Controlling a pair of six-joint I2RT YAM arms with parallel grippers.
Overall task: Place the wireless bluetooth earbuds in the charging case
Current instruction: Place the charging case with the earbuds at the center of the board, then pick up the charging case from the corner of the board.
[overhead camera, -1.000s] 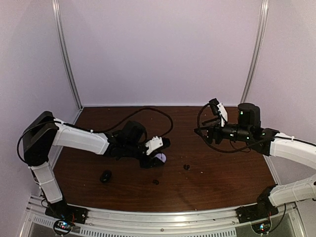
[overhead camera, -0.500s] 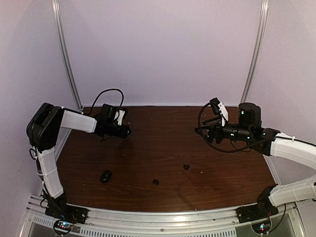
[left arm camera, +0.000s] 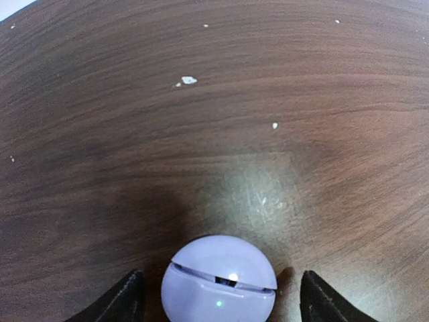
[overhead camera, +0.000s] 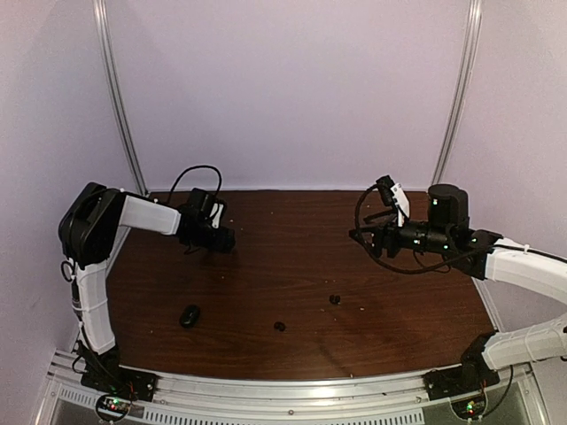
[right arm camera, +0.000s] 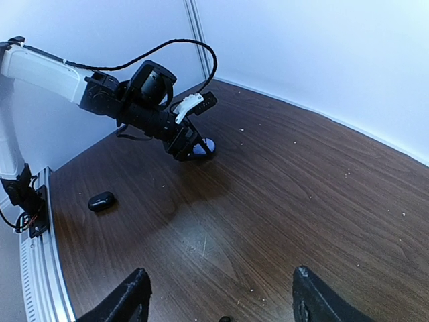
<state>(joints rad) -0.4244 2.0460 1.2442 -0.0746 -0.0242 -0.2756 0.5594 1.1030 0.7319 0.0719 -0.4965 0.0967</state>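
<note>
Hiding from the overhead camera: the small round lilac charging case (left arm camera: 218,268) is sitting beneath the left gripper (left arm camera: 220,295) and is showing only in the two wrist views.
Cut off: the lower edge of the case and the left fingertips (left arm camera: 127,298) are running out of the bottom of the left wrist view. A dark speck is being clipped at the bottom edge of the right wrist view, too little of it to identify.
Hard to make out: the two small rounded black earbuds (overhead camera: 335,299) are reading only as dark dots from above, the second earbud (overhead camera: 280,326) lying nearer the front edge. Which way up they are lying cannot be told.
Black oval pod (overhead camera: 190,315): it is lying toward the front left, well apart from both buds.
Case: it is resting on the table at the back left, far from the earbuds, with a thin dark seam running across its front and a small green light glowing below.
Left jaws: they are standing open, straddling the case with a gap on each side.
Right jaws: the right gripper (right arm camera: 221,298) is hanging above the table's right side, its fingers spreading wide with nothing between them.
Surface: the dark brown wood-grain tabletop (overhead camera: 292,257) is carrying scattered white specks (left arm camera: 189,80) and a scuffed glare patch (left arm camera: 258,191).
Room: pale lilac walls (overhead camera: 292,88) are closing in the table, with a metal upright (overhead camera: 120,97) rising at each back corner and a ribbed metal rail (overhead camera: 292,391) running along the near edge.
</note>
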